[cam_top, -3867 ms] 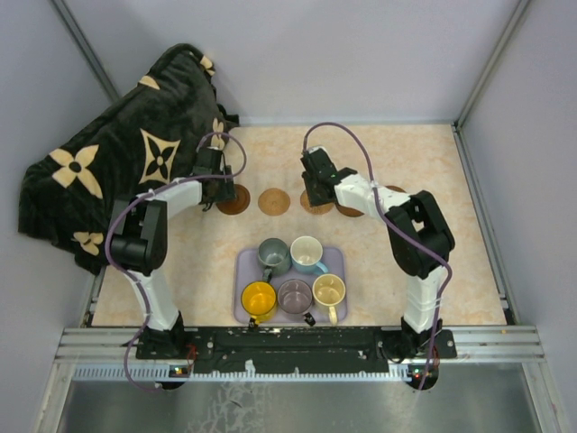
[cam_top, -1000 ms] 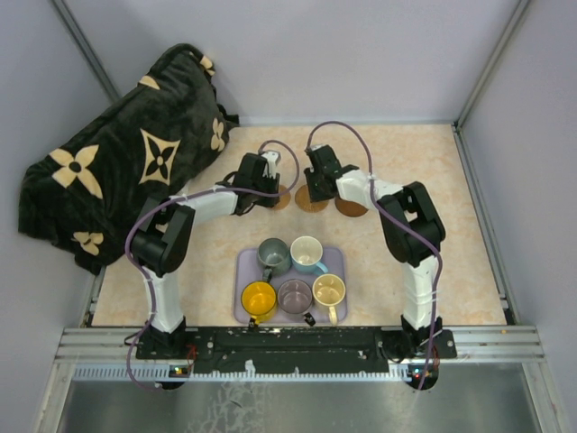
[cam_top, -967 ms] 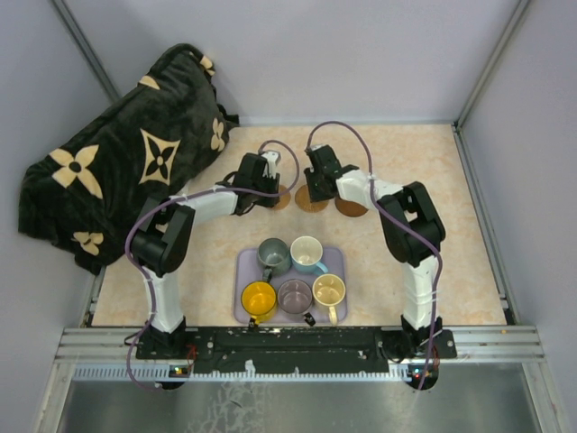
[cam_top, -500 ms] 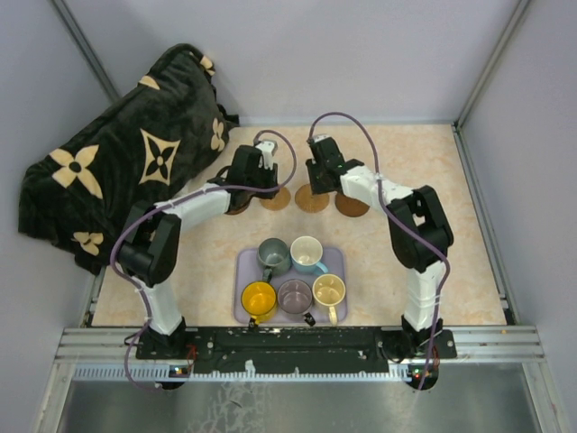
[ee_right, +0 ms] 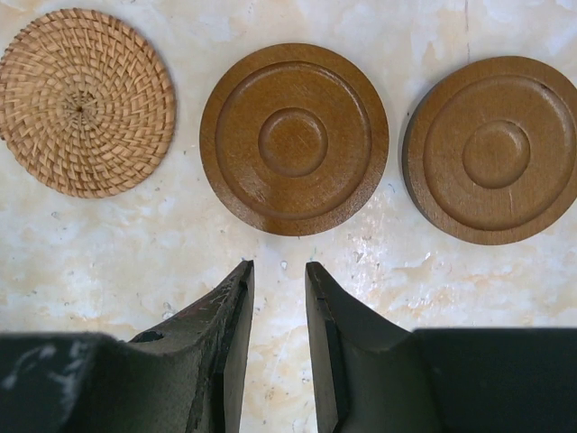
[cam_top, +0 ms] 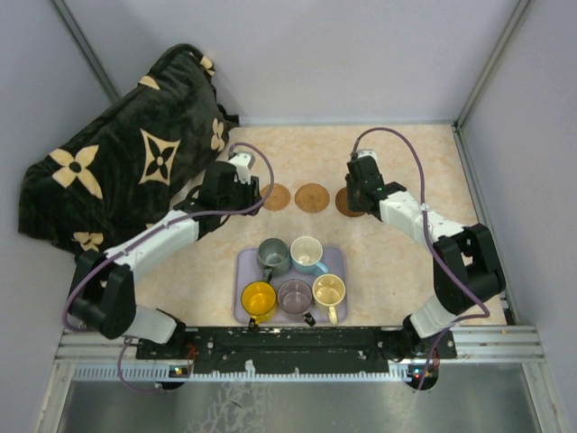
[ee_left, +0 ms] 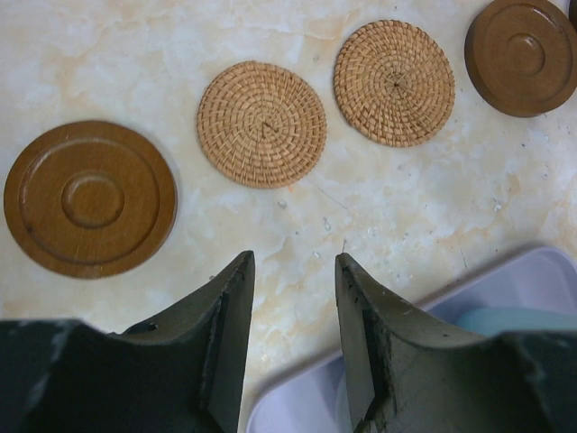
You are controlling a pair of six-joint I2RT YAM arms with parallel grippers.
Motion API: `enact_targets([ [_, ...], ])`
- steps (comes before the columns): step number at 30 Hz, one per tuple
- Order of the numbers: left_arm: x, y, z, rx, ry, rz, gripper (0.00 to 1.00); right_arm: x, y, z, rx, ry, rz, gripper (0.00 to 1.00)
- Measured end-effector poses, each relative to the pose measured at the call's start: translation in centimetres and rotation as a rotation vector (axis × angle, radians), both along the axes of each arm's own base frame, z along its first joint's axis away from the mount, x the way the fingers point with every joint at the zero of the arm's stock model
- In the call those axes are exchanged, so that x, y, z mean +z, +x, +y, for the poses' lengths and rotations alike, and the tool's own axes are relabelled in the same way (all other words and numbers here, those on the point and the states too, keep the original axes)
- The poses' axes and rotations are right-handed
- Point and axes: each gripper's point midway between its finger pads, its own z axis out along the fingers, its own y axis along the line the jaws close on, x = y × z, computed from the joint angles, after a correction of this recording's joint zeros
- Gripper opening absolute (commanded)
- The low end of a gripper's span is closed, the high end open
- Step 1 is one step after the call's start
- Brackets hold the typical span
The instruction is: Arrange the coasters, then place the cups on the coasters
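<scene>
**Coasters in a row, both claws empty, cups untouched in the tray**

Left claw [ee_left: 295, 262]: fingers spread a moderate way with nothing between them, over bare bench [ee_left: 406, 198] just near of the coaster row. Right claw [ee_right: 278, 267]: fingers a narrow gap apart, also empty, just near of the fourth coaster.

Coasters: five lie flat in a line across the far middle of the bench, none touching. From the left they are a wooden disc [ee_left: 90, 198], two woven mats [ee_left: 261, 124] and two more wooden discs [ee_right: 294, 139]. The arranging step looks finished or close to it.

Cups [cam_top: 295, 295]: all five stand upright, packed close, in the lavender tray [cam_top: 338, 262] at the near middle, between the arms. None is on a coaster.

Handling, as a judgement:
- The wooden discs look stiff, light and smooth. They sit low, so any correction is best made by pinching across the rim or nudging an edge.
- The woven mats look lighter and rougher, and should resist sliding.
- The cups look hard, glossy and breakable. Take hold over the rim wall or at the handle.
- The crowding leaves little finger room, so an outer cup looks the easiest to reach.
</scene>
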Motion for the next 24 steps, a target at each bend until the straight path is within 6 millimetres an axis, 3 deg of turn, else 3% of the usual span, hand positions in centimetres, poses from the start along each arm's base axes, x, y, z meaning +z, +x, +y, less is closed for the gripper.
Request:
enact_targets([
  [7,1.2,-3.3,1.9,0.043,-0.053,-0.014,0.5,-1.5,-1.0,-0.6,-0.02,-0.011,0.032,0.31],
  [14,3.0,-4.3,2.3,0.059,-0.106,-0.045,0.51,-2.9,-1.5,-0.9,-0.033,-0.023,0.062,0.31],
  [24,3.3,-5.6,3.3,0.091,-0.122,-0.046,0.53,-4.7,-2.1,-1.2,-0.054,-0.028,0.108,0.31],
])
